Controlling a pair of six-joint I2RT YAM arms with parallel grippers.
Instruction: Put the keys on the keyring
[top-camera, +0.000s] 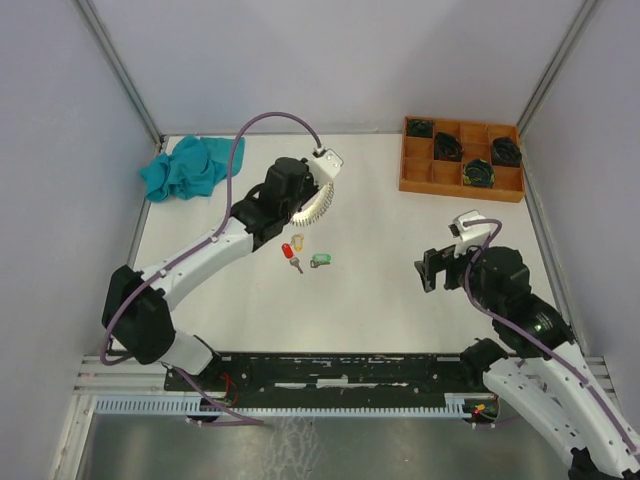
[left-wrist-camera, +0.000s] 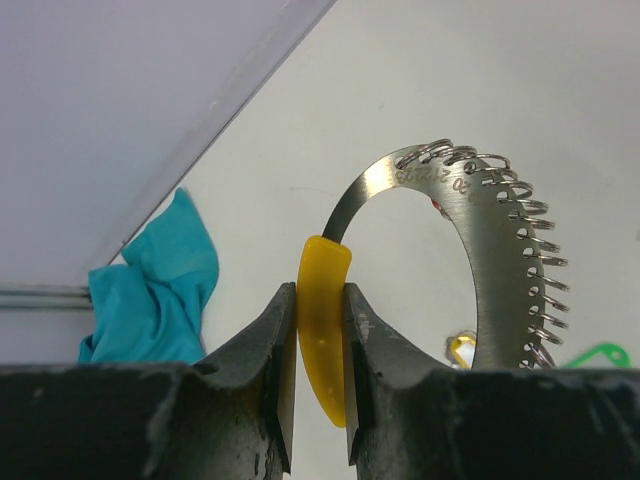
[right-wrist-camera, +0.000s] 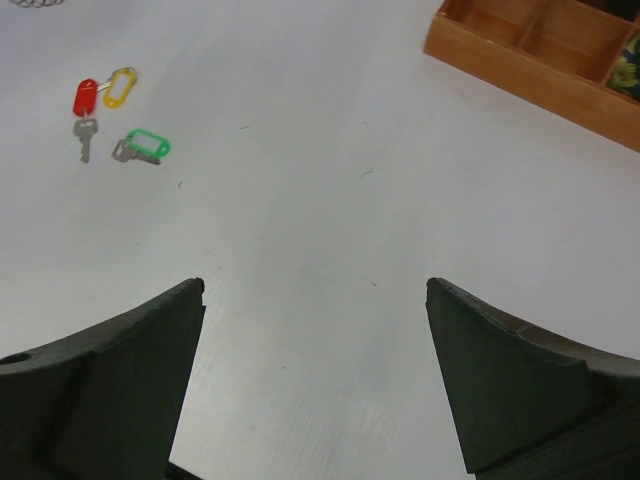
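My left gripper (left-wrist-camera: 318, 300) is shut on the long yellow tag (left-wrist-camera: 325, 330) of the silvery ribbed keyring (left-wrist-camera: 500, 290), holding the ring off the table; the ring also shows in the top view (top-camera: 313, 208). Three small keys lie on the table just below it: one with a red tag (top-camera: 288, 250), one with a pale yellow tag (top-camera: 297, 241), one with a green tag (top-camera: 321, 259). They also show in the right wrist view, red (right-wrist-camera: 85, 97), yellow (right-wrist-camera: 120, 86), green (right-wrist-camera: 148, 144). My right gripper (right-wrist-camera: 315, 290) is open and empty, well to the right of the keys (top-camera: 432, 270).
A wooden compartment tray (top-camera: 420, 176) with black round coils stands at the back right. A crumpled teal cloth (top-camera: 185, 168) lies at the back left. Grey walls enclose the table on three sides.
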